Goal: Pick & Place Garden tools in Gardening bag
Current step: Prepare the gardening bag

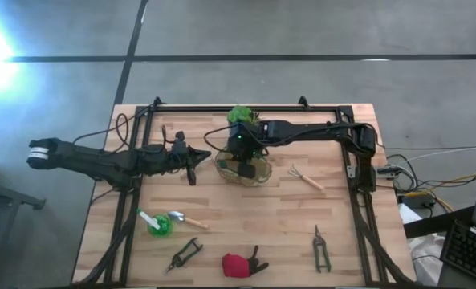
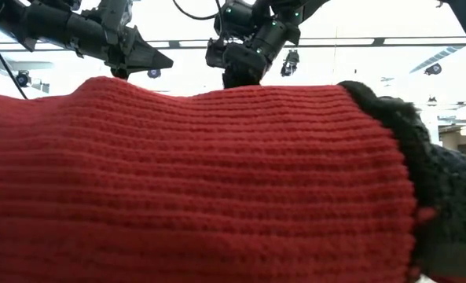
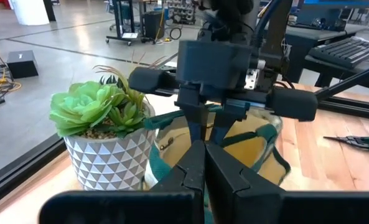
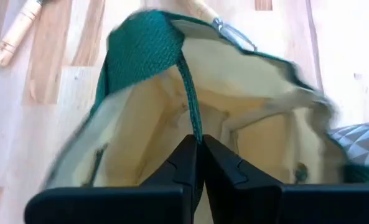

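Note:
The tan gardening bag (image 1: 260, 170) with green trim stands mid-table beside the green plant in a white pot (image 1: 241, 117). My right gripper (image 1: 244, 160) is above the bag's mouth, shut on a green strap. My left gripper (image 1: 192, 172) is shut and empty, just left of the bag. The wooden-handled rake fork (image 1: 306, 178) lies to the right of the bag. The trowel (image 1: 186, 218), the green-and-white tool (image 1: 154, 223), two black pruners (image 1: 185, 255) (image 1: 322, 249) and the red-and-black item (image 1: 238, 263) lie near the front edge. My right gripper pinches a narrow green strap (image 4: 191, 118) of the bag between its two fingers, coming from above and pointing down into the open mouth. The strap runs up from the fingers to the wide green band (image 4: 144, 50) at the bag's rim. Whether the bag's bottom is on the table is hidden.
The red knit item (image 2: 193, 181) fills most of the low view, with both grippers above it. The plant pot (image 3: 106, 155) stands against the bag's far side. A black frame rail (image 1: 246, 107) runs around the table.

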